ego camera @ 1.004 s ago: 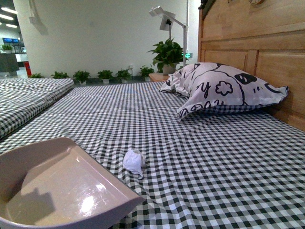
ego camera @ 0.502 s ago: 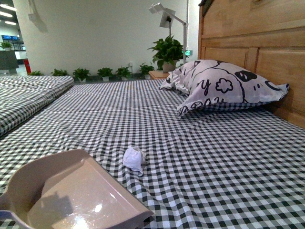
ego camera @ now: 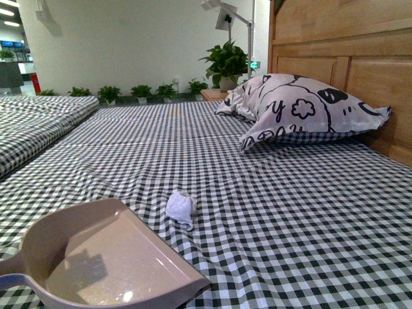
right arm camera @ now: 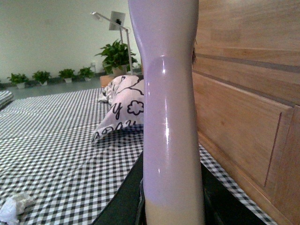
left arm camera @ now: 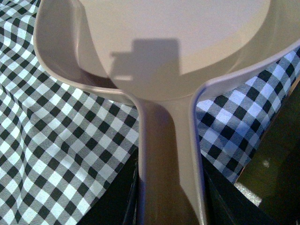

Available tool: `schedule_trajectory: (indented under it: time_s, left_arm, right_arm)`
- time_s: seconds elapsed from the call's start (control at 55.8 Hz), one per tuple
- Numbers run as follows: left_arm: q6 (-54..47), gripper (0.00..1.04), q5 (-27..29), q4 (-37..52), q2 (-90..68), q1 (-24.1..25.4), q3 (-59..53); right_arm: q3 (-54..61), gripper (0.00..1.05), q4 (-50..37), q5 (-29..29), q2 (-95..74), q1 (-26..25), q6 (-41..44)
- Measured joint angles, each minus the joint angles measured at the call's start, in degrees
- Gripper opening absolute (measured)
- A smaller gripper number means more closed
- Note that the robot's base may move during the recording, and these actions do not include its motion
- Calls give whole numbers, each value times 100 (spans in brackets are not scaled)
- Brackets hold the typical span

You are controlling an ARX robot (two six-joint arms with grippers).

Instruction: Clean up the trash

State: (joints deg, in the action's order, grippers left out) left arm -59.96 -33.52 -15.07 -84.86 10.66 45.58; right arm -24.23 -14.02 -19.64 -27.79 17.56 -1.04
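1. Left pincer, seen in the left wrist view, is pinching the flat handle of a pale pinkish plastic dustpan, with its dark jaws pressed against the handle from both sides. The scoop rests on the black-and-white checked bedsheet, and a boxy shadow falls on the scoop's floor.
2. In the right wrist view, the right pincer is clamped on a glossy pale lilac plastic handle that stands upright between its dark jaws. Beyond it, a black-and-white printed pillow lies beside the light wooden headboard. The crumpled white tissue wad sits on the sheet, well apart from the handle.
3. In the front view, the tissue wad lies on the checked sheet just left of centre in the lower half of the frame. It is near the dustpan's front lip but not touching it. The dustpan fills the lower left corner. The pillow sits at upper right against the headboard. A row of small potted green plants lines the white wall at upper left.
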Motion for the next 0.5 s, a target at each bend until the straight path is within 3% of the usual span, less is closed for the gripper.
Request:
schedule_trajectory:
  time_s: [0.108, 0.197, 0.341, 0.502]
  left_arm:
    - [0, 28, 13, 0, 0, 0, 0]
    - [-2, 28, 13, 0, 0, -2, 0]
    - [-2, 28, 11, 0, 0, -2, 0]
    - [-2, 28, 15, 0, -2, -2, 2]
  right_arm:
    - [-625, 20, 1683, -328, -363, 133, -168]
    - [-1036, 19, 2612, 94, -1003, 221, -332]
    - [-1996, 19, 2269, 1058, -3150, 293, -208]
    - [-2973, 19, 2022, 1587, -4857, 492, -4]
